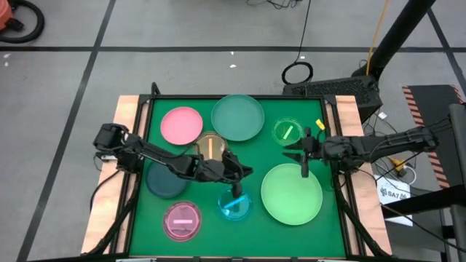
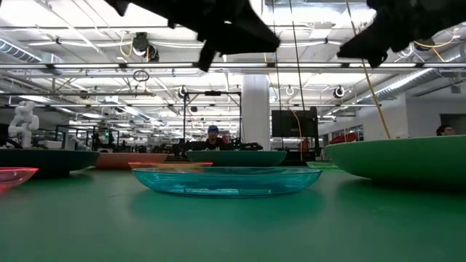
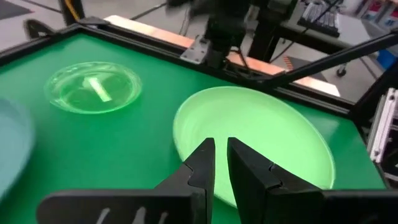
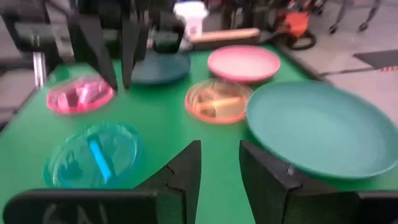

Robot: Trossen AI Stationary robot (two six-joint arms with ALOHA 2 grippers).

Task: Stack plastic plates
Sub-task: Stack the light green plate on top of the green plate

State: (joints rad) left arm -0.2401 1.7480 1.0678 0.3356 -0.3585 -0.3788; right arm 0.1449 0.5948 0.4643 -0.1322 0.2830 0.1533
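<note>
Eight round plates rest flat on the green mat. Large ones: light-green [image 1: 291, 193] and teal [image 1: 238, 116]. Medium: pink [image 1: 180, 125] and dark teal [image 1: 164, 181]. Small translucent: amber [image 1: 211, 145], cyan [image 1: 235, 207], magenta [image 1: 182, 220], green [image 1: 287, 132]. No plate lies on another. My left gripper [image 1: 237, 186] hangs over the cyan plate's far edge, raised off the mat, its fingers [image 3: 205, 163] a narrow gap apart and empty. My right gripper [image 1: 304, 167] hovers over the light-green plate's far rim, open [image 4: 220, 155] and empty.
A raised black frame [image 1: 342, 211] and wooden side boards [image 1: 124, 116] edge the mat. In the low view both grippers stay high above the plates. Bare mat [image 1: 247, 160] lies between the plates at the centre. People sit far behind the table [image 2: 212, 138].
</note>
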